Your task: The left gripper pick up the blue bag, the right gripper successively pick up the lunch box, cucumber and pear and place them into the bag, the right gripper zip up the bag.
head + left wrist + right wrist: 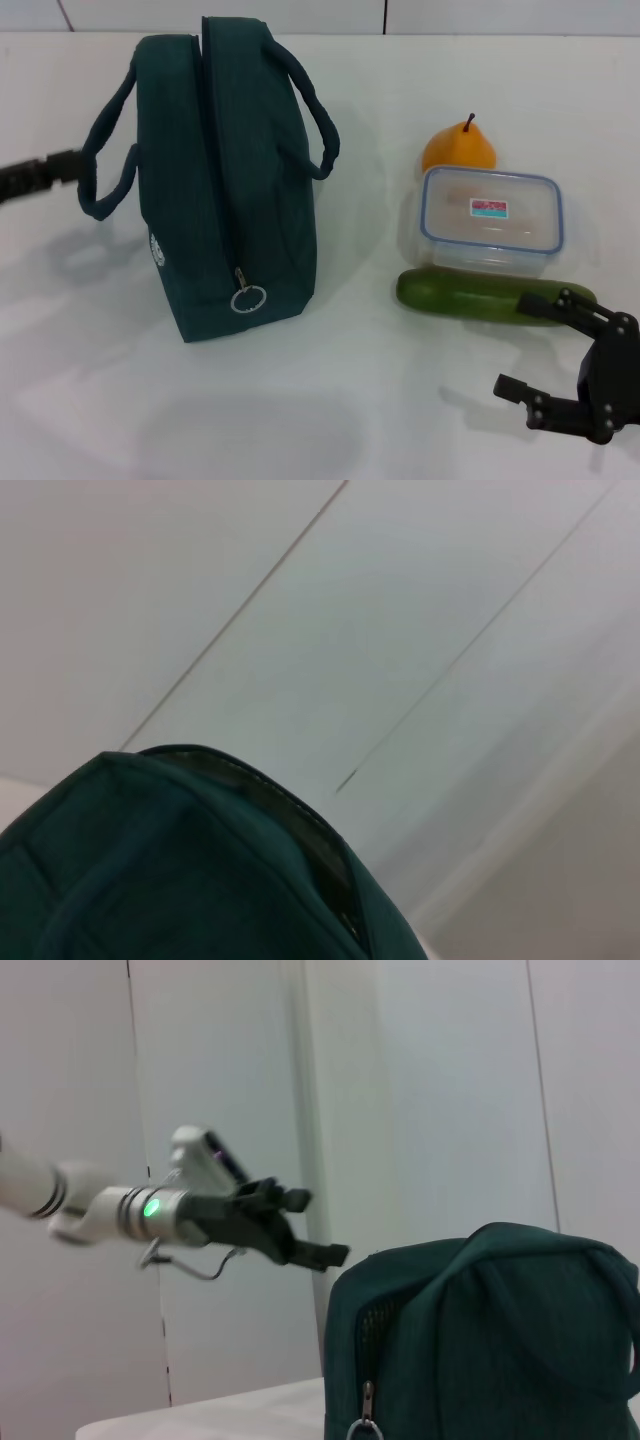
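My left gripper (300,1240), fingers apart, nears the blue bag (235,190); soft fabric, best gripped by its loop handle (105,165).

In the head view, the black two-fingered left gripper (66,163) is cut by the picture's edge, and its fingertips are at the left edge of the loop handle of the dark teal fabric bag (235,190). The clear plastic lunch box with blue-rimmed lid (492,220) hides the lower part of the orange-yellow pear (458,150) and lies behind the long dark green cucumber (470,295). The edge also cuts the arm of the black right gripper (545,345).
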Robot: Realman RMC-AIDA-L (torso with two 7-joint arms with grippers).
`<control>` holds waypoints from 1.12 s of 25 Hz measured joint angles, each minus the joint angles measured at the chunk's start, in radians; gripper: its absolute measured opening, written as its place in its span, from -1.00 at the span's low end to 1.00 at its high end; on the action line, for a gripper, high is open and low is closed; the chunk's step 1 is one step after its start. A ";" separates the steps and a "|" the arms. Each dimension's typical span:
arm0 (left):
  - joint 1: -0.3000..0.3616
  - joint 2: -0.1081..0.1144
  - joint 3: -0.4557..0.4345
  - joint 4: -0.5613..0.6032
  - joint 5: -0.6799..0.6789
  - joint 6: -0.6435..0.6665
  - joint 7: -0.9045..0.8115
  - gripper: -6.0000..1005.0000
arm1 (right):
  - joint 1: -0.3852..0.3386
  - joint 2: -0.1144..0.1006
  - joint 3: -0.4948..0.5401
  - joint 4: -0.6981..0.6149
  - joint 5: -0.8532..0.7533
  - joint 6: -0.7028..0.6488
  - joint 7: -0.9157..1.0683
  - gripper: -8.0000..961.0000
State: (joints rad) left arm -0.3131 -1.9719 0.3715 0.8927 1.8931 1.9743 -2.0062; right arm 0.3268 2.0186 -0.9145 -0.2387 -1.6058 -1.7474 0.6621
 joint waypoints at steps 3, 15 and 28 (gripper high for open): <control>-0.054 -0.010 0.009 0.166 0.040 -0.011 -0.167 0.78 | 0.001 0.000 0.002 0.001 0.001 0.000 0.000 0.81; -0.227 -0.006 0.245 0.523 0.324 -0.089 -0.629 0.77 | 0.002 0.000 0.003 0.004 0.005 -0.010 0.001 0.81; -0.294 -0.025 0.303 0.477 0.447 -0.140 -0.649 0.77 | 0.000 0.000 0.000 0.019 0.013 -0.011 0.000 0.81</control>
State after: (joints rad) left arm -0.6075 -1.9967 0.6743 1.3693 2.3401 1.8346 -2.6553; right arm 0.3267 2.0186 -0.9146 -0.2202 -1.5928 -1.7580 0.6617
